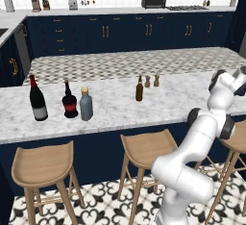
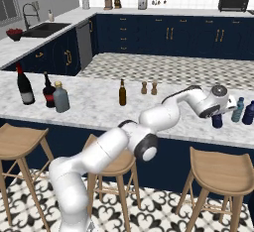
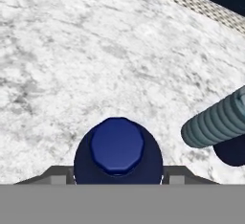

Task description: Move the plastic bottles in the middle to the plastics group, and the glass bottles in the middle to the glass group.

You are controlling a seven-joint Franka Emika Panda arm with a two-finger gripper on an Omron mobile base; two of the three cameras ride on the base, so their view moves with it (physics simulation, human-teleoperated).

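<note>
Hand view: gripper (image 3: pixel 118 177) clasps navy bottle (image 3: pixel 117 149), top-down.

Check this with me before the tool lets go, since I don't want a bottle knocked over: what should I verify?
1. Navy bottle sits between the tool fingers: ok.
2. Navy bottle upright: ok.
3. It is beside the plastics group, the grey-blue bottle and the dark blue bottle: ok.
4. Gap to the grey-blue bottle: ok, apart.
5. Base resting on the counter: cannot tell.
6. Amber bottle sorted: not ok, it stands mid-counter.
</note>
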